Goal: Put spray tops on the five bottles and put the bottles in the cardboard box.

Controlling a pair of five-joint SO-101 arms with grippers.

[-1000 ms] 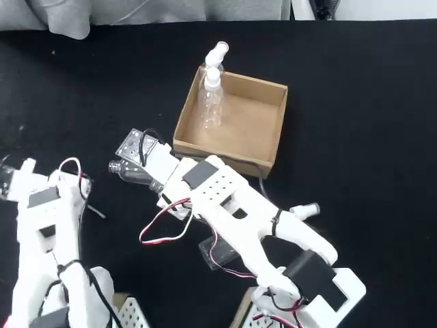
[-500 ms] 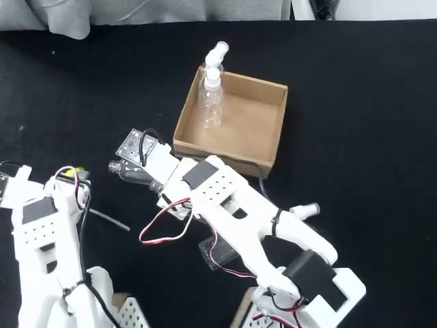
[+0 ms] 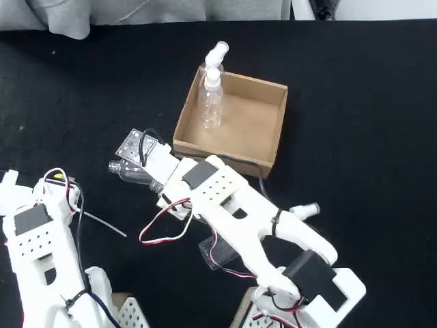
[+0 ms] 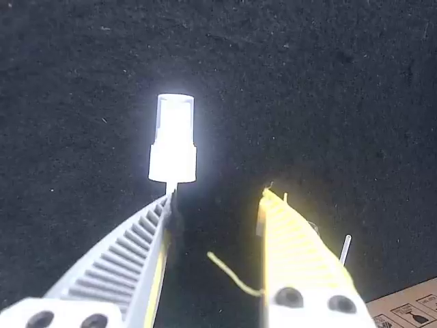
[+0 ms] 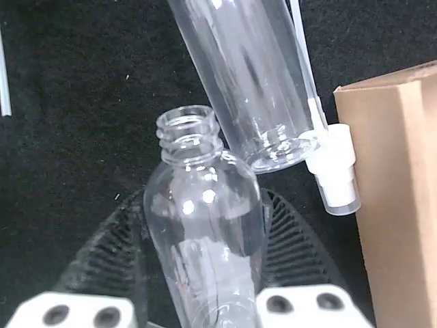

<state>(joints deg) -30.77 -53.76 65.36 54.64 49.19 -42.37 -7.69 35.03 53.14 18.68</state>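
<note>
1. Open bottle: clear, empty, thin-walled plastic with a bare threaded neck. It sits left of and nearer than the cardboard box, clamped around its body by the right gripper. Judged very light and slick, with walls likely to dent under a hard squeeze. Best held mid-body so the neck stays free for a top.
2. Spray top: small, white, on the black table just beyond one fingertip of the left gripper. The jaws stand apart with nothing between them. Judged featherlight, with a rigid head and a thin dip tube that would bend easily. Take it across the collar or head, never by the tube.
3. Capped bottle: in the far-left corner of the box, top fitted.
4. Second bottle: clear, lying just past the held one. A tubed spray top lies alongside it, next to the box wall.
5. Stray spray top: on the table at the right, beside the right arm.
</note>
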